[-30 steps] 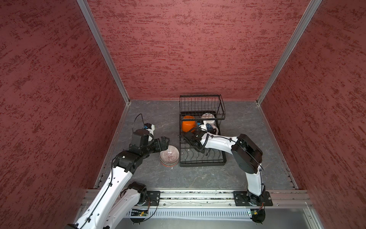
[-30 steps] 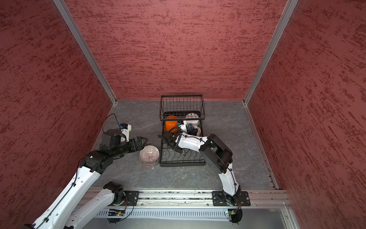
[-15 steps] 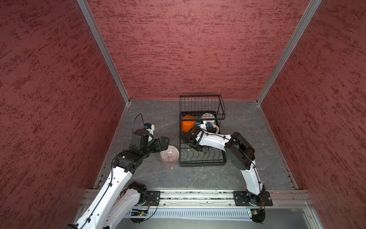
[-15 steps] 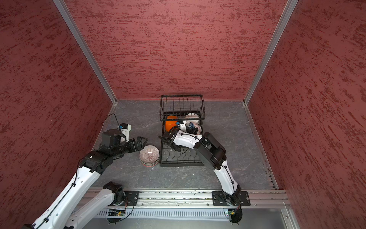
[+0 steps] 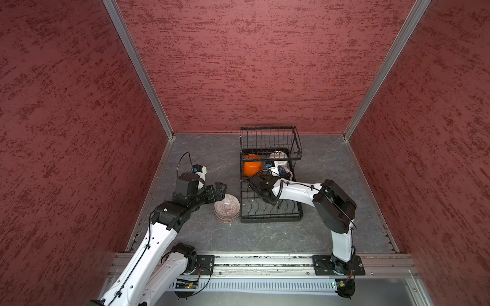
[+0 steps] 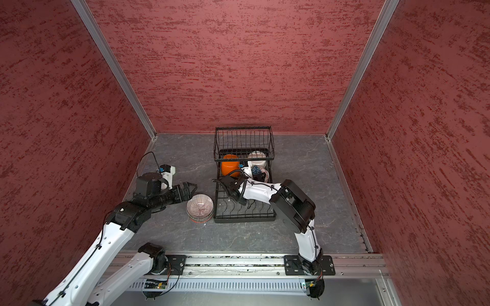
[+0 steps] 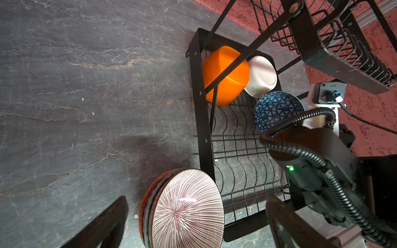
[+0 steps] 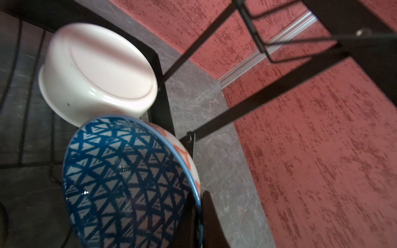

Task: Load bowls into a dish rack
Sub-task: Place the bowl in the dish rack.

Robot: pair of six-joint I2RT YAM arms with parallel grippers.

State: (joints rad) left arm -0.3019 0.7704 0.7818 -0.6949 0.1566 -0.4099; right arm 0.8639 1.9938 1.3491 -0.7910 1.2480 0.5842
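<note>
Bench (image 5: 265,239): grey stone-look top, closed in by red walls (image 5: 252,66) on three sides.
Rack (image 5: 270,219): black wire, a long tray with a raised basket at the far end. The right arm (image 5: 299,194) lies across the tray and hides some of the slot wires.
Stack of bowls (image 5: 227,209): on the bench just beside the rack's left side. The top bowl has fine red stripes; those beneath show only their rims, so the count is unclear.
Orange bowl (image 5: 252,169): in the tray under the basket, upside down, partly behind the basket wires.
White bowl (image 5: 280,162): beside the orange one, likewise half hidden.
Blue bowl (image 8: 120,178): on edge in the tray before the white one; contact cannot be told.
Left tool (image 5: 222,191): jaws wide, close by the stack's rim.
Right tool (image 8: 198,214): pinching the blue bowl's rim, and partly visible in both top views.
</note>
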